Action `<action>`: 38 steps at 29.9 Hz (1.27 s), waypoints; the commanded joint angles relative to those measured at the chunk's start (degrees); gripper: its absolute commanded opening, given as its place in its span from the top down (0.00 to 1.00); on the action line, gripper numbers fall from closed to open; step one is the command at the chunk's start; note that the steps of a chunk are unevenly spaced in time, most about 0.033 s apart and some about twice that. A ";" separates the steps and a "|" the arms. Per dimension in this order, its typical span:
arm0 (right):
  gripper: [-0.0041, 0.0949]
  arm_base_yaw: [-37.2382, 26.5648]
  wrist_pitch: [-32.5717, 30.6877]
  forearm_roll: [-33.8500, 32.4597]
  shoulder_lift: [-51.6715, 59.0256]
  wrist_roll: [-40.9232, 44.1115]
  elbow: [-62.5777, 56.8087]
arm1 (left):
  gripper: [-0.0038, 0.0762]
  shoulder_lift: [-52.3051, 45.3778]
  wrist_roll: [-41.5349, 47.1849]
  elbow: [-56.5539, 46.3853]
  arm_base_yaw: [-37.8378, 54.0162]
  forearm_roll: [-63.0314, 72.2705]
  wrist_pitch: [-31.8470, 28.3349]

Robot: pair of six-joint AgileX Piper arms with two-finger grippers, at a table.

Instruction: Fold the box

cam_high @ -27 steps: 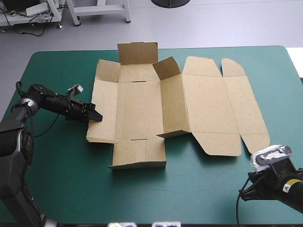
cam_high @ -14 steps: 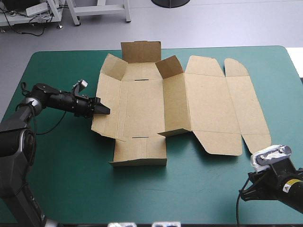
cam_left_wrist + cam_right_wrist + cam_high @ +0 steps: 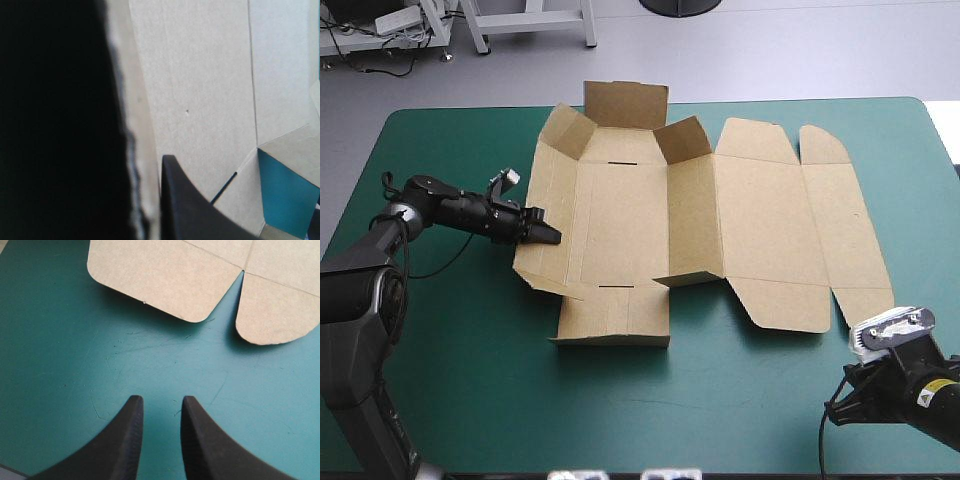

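Left tool [image 3: 552, 236] grips the box [image 3: 620, 210] by its half-raised left wall; next, stand it upright. Right tool [image 3: 159, 402] hangs empty, slightly parted.

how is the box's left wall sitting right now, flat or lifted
Lifted, partway. The left gripper is shut on the left wall of the box, tilting it up off the teal-green cover; the lid panels lie flat.
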State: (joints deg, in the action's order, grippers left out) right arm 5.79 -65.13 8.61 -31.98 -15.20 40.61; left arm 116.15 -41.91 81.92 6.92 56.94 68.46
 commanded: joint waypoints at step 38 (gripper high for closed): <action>0.71 0.11 18.03 0.81 -14.50 -1.18 20.98 | 0.96 -33.79 -1.21 8.70 -44.74 -70.89 -16.83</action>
State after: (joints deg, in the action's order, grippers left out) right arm 5.79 -50.92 9.01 -45.26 -15.91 58.03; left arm 87.67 -48.08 95.51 -35.40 -6.69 62.70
